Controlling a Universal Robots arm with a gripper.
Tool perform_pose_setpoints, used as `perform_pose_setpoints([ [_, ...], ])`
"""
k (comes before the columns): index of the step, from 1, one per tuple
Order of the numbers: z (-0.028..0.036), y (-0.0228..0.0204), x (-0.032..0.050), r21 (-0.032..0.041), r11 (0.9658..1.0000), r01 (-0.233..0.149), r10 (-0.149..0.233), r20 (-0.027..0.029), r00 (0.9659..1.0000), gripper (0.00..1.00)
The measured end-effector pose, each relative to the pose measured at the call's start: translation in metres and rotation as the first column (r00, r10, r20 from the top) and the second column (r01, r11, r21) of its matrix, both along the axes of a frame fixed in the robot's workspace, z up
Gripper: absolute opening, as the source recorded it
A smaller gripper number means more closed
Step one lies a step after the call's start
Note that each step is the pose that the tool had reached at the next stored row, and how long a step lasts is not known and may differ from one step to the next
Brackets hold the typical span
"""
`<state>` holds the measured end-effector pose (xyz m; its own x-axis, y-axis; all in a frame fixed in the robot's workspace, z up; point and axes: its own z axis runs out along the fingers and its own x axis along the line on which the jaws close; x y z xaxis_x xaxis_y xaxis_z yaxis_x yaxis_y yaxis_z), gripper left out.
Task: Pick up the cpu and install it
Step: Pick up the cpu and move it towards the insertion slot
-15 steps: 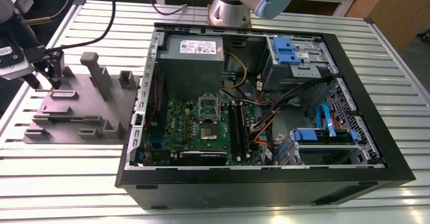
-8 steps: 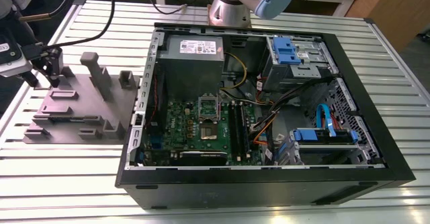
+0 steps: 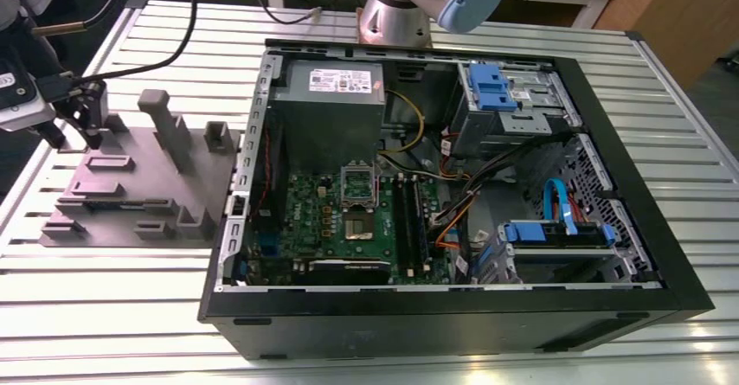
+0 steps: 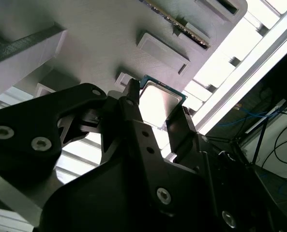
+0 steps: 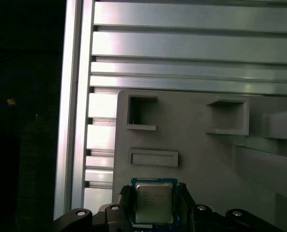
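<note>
Over the grey fixture (image 3: 138,186) on the bench (image 3: 116,316), the cpu (image 5: 153,203) was seen clamped by its edges in the narrowed pincer (image 5: 154,191). Whether it was clear of the fixture could not be told, and the computer's (image 3: 462,316) socket (image 3: 356,193) appeared unfilled.

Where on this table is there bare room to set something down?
Bare slats lie along the table's near edge before the grey fixture, and on the exterior view's right of the computer case. Crowded: inside the case, and the fixture, where the gripper holds the cpu.
</note>
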<state>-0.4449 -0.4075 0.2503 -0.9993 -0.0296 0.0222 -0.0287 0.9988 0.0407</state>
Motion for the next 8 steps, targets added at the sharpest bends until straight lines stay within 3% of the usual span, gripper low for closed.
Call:
perform_pose_setpoints([
  [8, 0.0029, 0.0, 0.0, -0.0001, 1.0, 0.0, 0.0, 0.0, 1.0, 0.47],
])
